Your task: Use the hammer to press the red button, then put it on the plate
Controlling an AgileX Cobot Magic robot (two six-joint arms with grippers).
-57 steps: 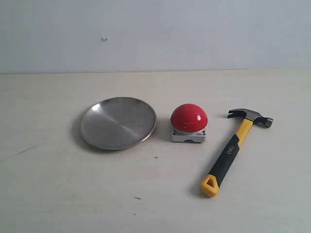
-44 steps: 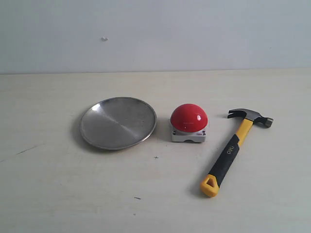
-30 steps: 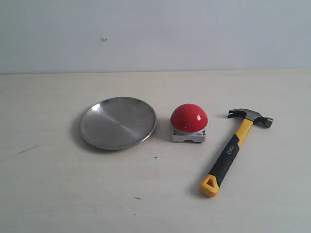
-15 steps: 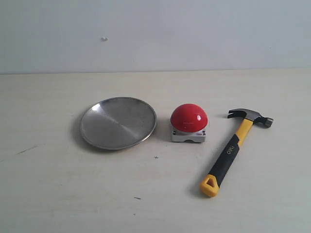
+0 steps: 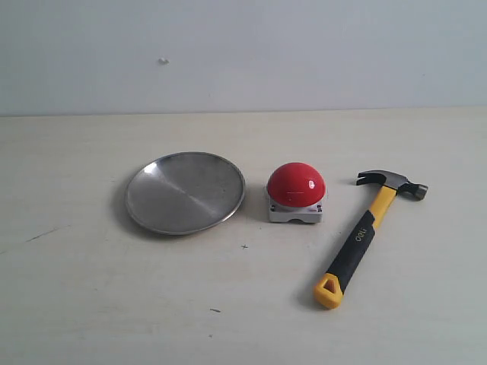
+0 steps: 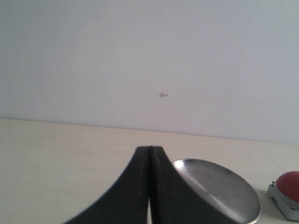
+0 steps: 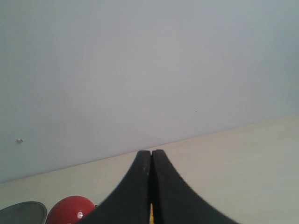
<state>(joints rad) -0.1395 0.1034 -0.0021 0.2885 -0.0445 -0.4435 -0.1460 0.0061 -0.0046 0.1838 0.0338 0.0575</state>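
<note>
While the button [image 5: 296, 185], a glossy red dome on a grey-white base, sits mid-worktop [image 5: 91, 304], the silver plate [image 5: 185, 194] lies empty just left of it in the exterior view, near but not touching. Right of the button, clearly apart from it, the hammer [image 5: 358, 239] lies flat. Its dark head is level with the button, and its yellow-and-black handle slants toward the camera, away from the plain wall behind the button. The left jaws are clenched together on nothing, with the plate and the button's edge beyond them. The right jaws are likewise pressed together and empty, with the button beyond them.
</note>
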